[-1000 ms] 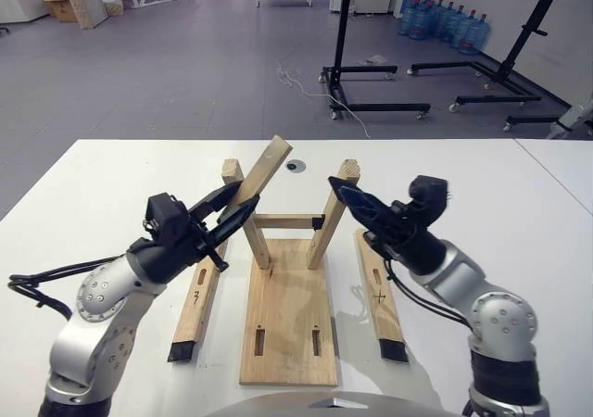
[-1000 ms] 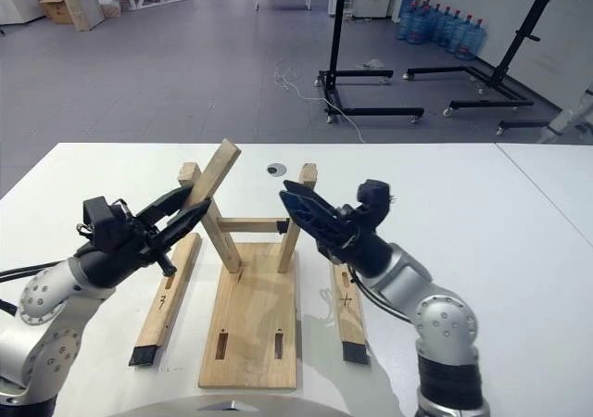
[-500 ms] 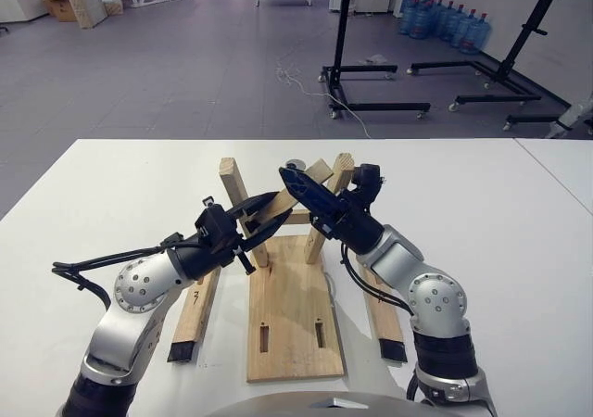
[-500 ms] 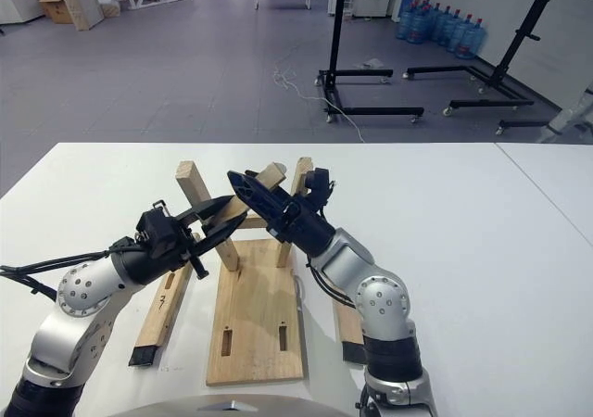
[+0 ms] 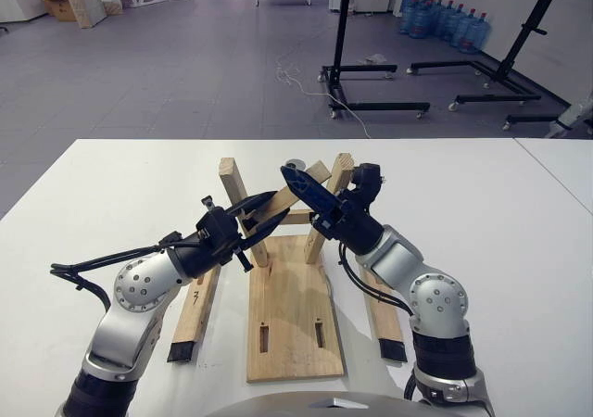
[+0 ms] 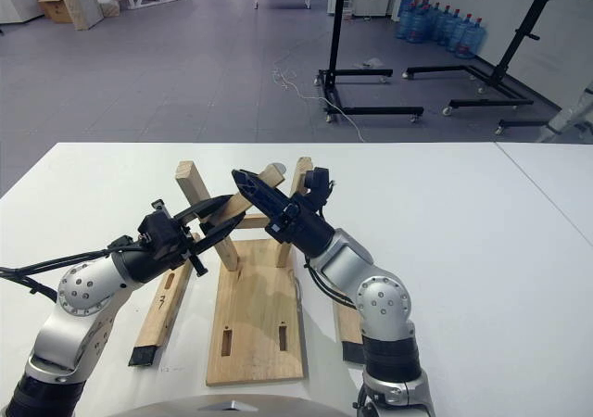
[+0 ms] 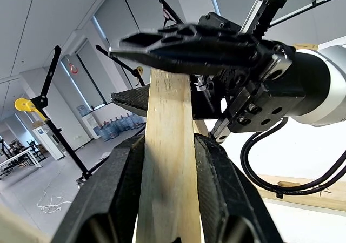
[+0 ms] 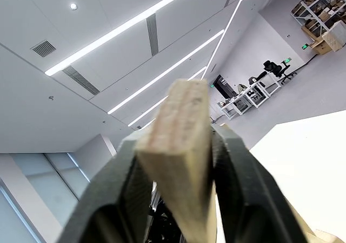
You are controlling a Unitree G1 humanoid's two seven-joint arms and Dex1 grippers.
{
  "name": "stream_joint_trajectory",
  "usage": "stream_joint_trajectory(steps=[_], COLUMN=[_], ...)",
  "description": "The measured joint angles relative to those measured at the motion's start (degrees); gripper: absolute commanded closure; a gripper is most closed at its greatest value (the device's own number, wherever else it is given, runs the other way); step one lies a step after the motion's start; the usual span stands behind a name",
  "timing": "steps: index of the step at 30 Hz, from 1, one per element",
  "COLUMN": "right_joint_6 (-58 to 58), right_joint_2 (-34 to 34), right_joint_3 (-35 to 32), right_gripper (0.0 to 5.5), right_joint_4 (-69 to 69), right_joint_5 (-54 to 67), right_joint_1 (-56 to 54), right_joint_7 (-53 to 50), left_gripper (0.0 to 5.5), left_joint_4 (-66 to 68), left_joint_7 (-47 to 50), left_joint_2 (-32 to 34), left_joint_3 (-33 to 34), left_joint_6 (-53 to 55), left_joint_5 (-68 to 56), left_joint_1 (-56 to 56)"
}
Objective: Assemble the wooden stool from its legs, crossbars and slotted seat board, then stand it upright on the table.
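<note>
left fingers (image 5: 255, 201) and right fingers (image 5: 306, 188), angled inward toward each other, both clamp the tilted wooden bar (image 5: 320, 170).

White table (image 5: 519, 250) w/ slotted seat board (image 5: 292, 334) flat at ctr, L rail (image 5: 190, 320) and R rail (image 5: 387, 329) flat alongside, each near the board's edge.

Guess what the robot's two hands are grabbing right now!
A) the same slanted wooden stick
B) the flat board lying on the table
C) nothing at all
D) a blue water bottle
A: the left gripper and the right gripper are both shut on the one slanted wooden stick, and each wrist view shows it squeezed between that gripper's fingers.
</note>
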Motion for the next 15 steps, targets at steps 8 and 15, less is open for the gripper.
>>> stream_joint_trajectory(steps=[8, 15], right_joint_6=[-0.16, -1.48], right_joint_2=[-0.71, -0.63], right_joint_3=[-0.19, -1.67], right_gripper=[4.92, 5.12], right_joint_4=[0.14, -1.81], right_joint_5=[-1.24, 0.21], right_joint_1=[0.00, -0.52], right_joint_7=[0.03, 2.76], left_gripper=[3.85, 2.70], left_joint_4=[1.14, 2.91], left_joint_7=[-0.61, 2.04], left_joint_2=[0.01, -0.71], left_joint_3=[-0.20, 2.31], left_joint_6=[-1.08, 3.00], left_joint_5=[0.02, -1.72], left_joint_1=[-0.71, -0.18])
